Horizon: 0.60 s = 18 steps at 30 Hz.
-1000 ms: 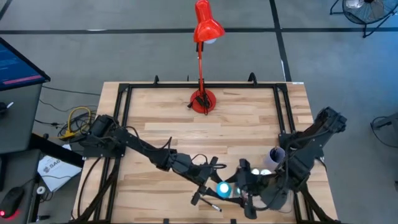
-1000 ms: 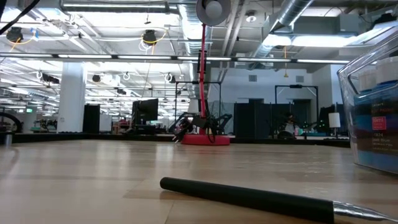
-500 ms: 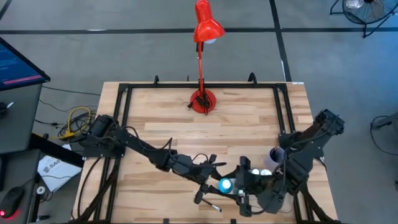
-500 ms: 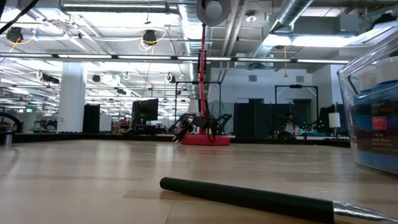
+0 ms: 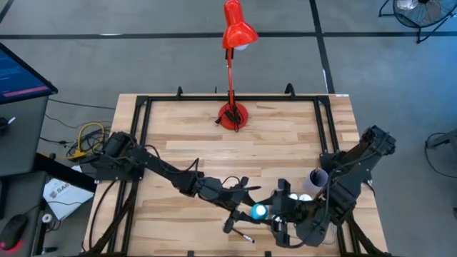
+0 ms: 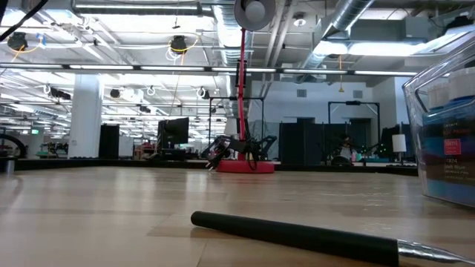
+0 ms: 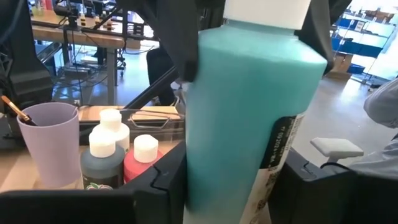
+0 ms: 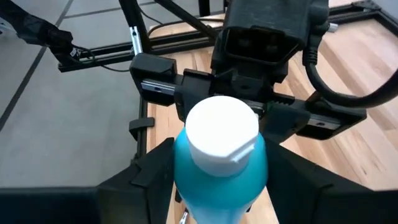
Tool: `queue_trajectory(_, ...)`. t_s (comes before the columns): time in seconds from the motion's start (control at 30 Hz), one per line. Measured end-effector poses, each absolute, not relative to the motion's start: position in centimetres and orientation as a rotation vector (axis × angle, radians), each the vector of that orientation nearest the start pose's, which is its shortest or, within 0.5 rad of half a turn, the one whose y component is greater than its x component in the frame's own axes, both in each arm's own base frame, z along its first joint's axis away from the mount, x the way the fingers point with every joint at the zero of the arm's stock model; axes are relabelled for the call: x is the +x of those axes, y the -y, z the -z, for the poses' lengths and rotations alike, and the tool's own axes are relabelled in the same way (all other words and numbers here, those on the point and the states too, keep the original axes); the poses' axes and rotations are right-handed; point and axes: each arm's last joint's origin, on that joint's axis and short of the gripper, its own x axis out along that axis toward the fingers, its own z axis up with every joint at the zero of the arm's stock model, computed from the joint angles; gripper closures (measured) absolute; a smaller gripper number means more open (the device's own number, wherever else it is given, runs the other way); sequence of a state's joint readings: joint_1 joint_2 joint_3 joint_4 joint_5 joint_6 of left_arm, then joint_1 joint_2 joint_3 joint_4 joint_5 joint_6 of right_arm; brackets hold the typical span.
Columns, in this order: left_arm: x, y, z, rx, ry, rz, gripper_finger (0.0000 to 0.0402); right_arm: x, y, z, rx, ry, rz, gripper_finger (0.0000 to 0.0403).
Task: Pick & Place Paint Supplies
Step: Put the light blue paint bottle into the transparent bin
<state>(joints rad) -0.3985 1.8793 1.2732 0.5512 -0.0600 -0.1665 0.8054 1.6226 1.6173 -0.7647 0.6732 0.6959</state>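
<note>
A teal paint bottle (image 7: pixel 249 124) with a white cap (image 8: pixel 222 132) stands upright in the air above the table's near middle (image 5: pixel 258 211). My left gripper (image 5: pixel 250 212) reaches in level from the left and is shut on the bottle. My right gripper (image 5: pixel 277 213) slants down from the right, with a finger against each side of the bottle below the cap. A thin dark paintbrush (image 6: pixel 297 236) lies flat on the wood near the front edge (image 5: pixel 240 233). My left gripper pinches the bottle's lower body (image 7: pixel 205 180) between its two fingers (image 7: pixel 163 183), coming level from the table's left. The bottle stands upright, lifted clear of the table. My right gripper has the bottle's upper body (image 8: pixel 184 163) just under the cap between its two fingers (image 8: pixel 152 174). It comes slanting down from the table's right and near side.
A clear tray (image 6: pixel 445 126) at the near right holds white-capped bottles, one dark (image 7: pixel 102 158) and one red (image 7: pixel 143 163). A lilac cup (image 7: pixel 48 140) with a brush stands beside it (image 5: pixel 318 176). The red desk lamp (image 5: pixel 232 114) stands at the far middle.
My right gripper has tipped a little further down around the bottle's top. The bottle's cap has shifted slightly toward the far edge. The bottle stays clear of the table in my left gripper.
</note>
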Motion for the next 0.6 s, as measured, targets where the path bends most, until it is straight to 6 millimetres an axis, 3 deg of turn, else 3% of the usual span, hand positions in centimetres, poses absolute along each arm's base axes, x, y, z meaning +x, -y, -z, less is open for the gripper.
queue_trajectory(0.3,39.91,16.62,-25.82,-0.146,-0.087,0.336,0.0255,24.93,-23.38,-36.03,0.182,-0.601,0.097,0.021)
queue_trajectory(0.47,39.92,16.6,-25.8,-0.151,-0.089,0.328,0.0284,25.02,-23.46,-36.02,0.197,-0.629,0.052,0.0208)
queue_trajectory(0.6,39.88,16.7,-25.94,-0.149,-0.075,0.341,0.0295,25.05,-23.74,-35.96,0.195,-0.642,0.005,0.014)
